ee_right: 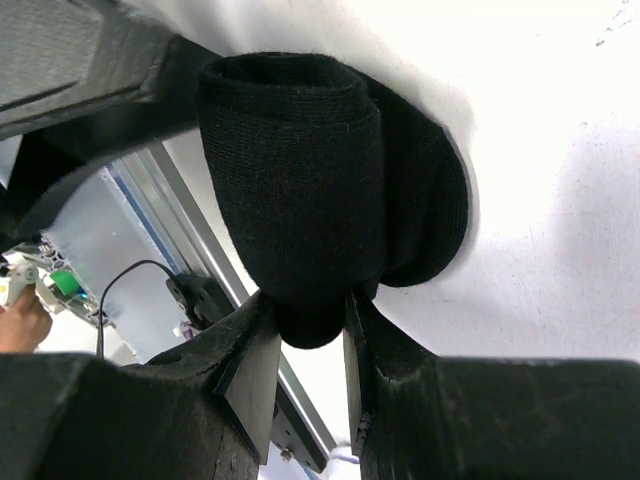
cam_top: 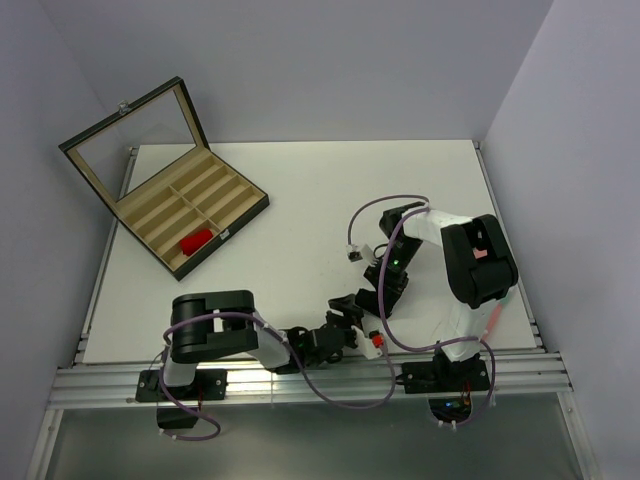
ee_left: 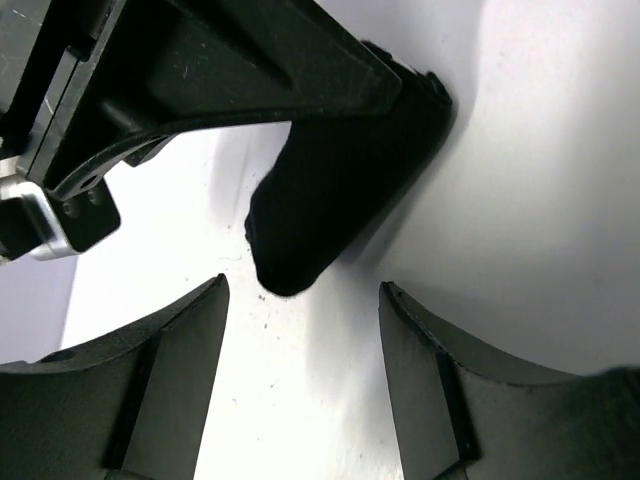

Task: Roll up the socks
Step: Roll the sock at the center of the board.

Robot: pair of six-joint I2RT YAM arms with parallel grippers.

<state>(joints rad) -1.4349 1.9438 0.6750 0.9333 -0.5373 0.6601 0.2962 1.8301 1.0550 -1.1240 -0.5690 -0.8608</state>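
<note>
White worktop (cam_top: 330, 200) | right gripper (ee_right: 305, 335) pinches rolled black fabric sock (ee_right: 300, 170) | left gripper (ee_left: 302, 295) open, sock's tip just ahead.

Bright, even light falls on the white table (cam_top: 300, 190), shadows soft, close wrist views slightly blurred.

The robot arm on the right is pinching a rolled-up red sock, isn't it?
Almost. The sock is black, not red. The right wrist view shows it rolled up and pinched between the fingers of the right end effector, just as you said.
</note>
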